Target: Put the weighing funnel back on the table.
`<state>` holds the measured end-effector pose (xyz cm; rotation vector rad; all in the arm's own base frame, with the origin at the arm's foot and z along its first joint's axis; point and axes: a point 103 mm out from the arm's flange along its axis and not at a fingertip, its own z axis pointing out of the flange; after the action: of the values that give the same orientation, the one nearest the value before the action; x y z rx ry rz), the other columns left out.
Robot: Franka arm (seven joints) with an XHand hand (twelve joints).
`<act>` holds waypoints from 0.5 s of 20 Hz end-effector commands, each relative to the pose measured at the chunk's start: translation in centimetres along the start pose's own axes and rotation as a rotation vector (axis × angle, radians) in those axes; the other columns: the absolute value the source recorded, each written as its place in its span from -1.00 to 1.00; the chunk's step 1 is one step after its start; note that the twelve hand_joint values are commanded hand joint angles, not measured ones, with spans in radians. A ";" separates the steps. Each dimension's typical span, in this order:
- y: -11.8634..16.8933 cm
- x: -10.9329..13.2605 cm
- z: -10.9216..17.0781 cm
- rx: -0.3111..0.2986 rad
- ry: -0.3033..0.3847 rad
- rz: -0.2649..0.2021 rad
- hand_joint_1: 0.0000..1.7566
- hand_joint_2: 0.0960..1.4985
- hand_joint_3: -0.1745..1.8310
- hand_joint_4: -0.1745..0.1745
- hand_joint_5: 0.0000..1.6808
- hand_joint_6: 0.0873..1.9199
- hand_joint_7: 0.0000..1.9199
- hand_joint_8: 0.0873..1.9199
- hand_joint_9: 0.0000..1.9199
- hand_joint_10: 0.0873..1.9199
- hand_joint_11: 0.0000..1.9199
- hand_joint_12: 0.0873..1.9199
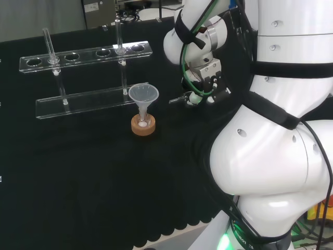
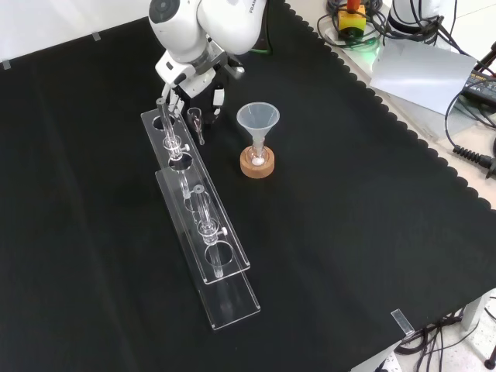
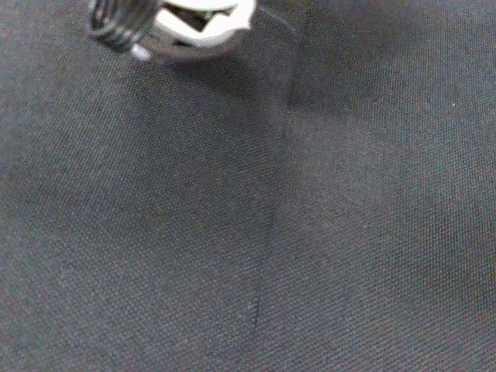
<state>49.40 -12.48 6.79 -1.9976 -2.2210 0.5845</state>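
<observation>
Black cloth (image 2: 349, 232) across the whole bench, scalloped along its edge. Black and white fingers (image 2: 218, 99) curled downward, closing on the wide end of the small clear scoop-shaped weighing funnel (image 2: 197, 124); stem jutting free beyond the fingertips, toward the left in the head view. Hangs low over the cloth; cannot tell whether the stem tip touches it. Black and white hand (image 1: 208, 83) pointing down, palm to the cloth, under the bent white arm (image 1: 281, 130). Just beside it in the front view, the end of a long clear plastic test-tube rack (image 2: 205, 232) with upright glass tubes (image 2: 162, 116). To the right there, apart, a clear cone-shaped funnel (image 2: 258, 118) standing mouth up in a small flask (image 2: 257, 153) on a round cork ring (image 2: 256, 164).
</observation>
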 end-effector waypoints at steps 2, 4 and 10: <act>-0.1 0.2 -0.2 0.021 -0.044 0.008 0.06 -0.16 -0.19 -0.11 -0.31 -0.32 -0.35 -0.30 -0.03 -0.58 -0.37 0.23; -0.1 -0.5 0.0 0.025 -0.035 0.013 0.06 -0.18 -0.18 -0.12 -0.34 -0.33 -0.36 -0.30 -0.04 -0.57 -0.38 0.24; -0.6 -0.6 -0.8 0.011 -0.036 0.026 0.05 -0.20 -0.18 -0.15 -0.43 -0.42 -0.41 -0.30 -0.08 -0.55 -0.42 0.27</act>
<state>49.36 -13.01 7.11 -2.0088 -2.2109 0.6461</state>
